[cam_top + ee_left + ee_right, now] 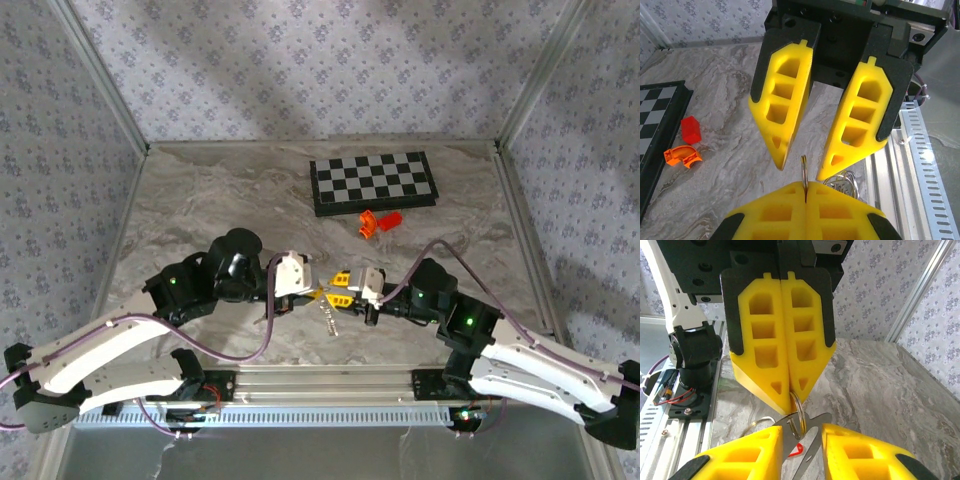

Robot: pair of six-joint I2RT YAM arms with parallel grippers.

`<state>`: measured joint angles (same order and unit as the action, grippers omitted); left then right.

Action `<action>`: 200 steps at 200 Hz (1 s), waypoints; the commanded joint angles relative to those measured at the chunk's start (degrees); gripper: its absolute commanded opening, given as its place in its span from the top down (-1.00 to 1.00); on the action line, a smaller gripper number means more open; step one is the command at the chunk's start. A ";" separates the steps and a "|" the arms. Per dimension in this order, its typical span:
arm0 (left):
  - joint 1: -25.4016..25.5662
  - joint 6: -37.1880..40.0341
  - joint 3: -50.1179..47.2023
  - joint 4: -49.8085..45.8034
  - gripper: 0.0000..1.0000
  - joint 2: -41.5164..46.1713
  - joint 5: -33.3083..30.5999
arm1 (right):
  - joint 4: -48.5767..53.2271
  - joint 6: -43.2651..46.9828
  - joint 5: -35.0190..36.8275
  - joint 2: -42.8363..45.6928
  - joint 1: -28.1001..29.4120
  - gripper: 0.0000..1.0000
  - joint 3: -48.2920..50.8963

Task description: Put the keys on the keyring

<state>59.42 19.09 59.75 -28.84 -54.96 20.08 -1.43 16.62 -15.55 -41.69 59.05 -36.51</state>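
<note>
Pinching keyring (pixel 799 414) edge-on in left gripper (pixel 791 399), fingers pressed together, above table (pixel 880 390). Flanking key (pixel 812 437), red tag (pixel 796 449), with right gripper (pixel 804 170), fingers spread; cannot tell if clamped. Best: hold keyring still, ease key's hole along wire, no twisting.

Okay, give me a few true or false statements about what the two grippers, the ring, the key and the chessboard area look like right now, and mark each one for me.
1. The left gripper is shut on the thin pale ring. True.
2. The right gripper is clamped fully shut. False: its jaws stand apart, with the small silver metal key between them.
3. The black-and-white chessboard lies toward the far side of the marbled table. True.
4. The orange plastic piece sits on top of the chessboard. False: it lies on the table, just off the board's near edge.
</note>
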 commanded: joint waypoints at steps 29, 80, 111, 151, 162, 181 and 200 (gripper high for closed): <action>1.13 1.83 2.39 -1.12 1.00 -0.85 0.18 | 0.18 1.39 1.91 -0.54 0.80 0.54 -2.44; 1.74 1.87 2.51 -1.14 1.00 -0.85 -0.10 | 1.25 2.18 3.66 -1.20 1.40 0.99 -2.88; 1.84 0.51 0.74 2.04 0.85 0.13 0.16 | -1.05 1.59 3.54 0.14 1.51 1.00 -1.53; 1.75 -5.37 -8.94 17.35 0.51 7.14 0.57 | -11.75 -3.69 -3.69 3.44 0.95 1.00 2.88; 1.75 -7.26 -11.44 21.55 0.51 8.74 1.21 | -14.32 -5.46 -5.67 3.61 0.44 1.00 3.39; 1.75 -9.25 -13.57 25.32 0.53 10.50 1.76 | -18.28 -8.49 -8.83 3.81 -0.96 1.00 4.13; 1.75 -11.04 -15.14 29.45 0.55 11.56 2.53 | -23.84 -12.63 -11.89 4.18 -2.66 1.00 5.51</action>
<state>60.88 12.08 45.71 -9.54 -44.97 20.21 -14.20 10.72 -21.58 -38.87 58.15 -32.45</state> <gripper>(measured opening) 0.229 0.052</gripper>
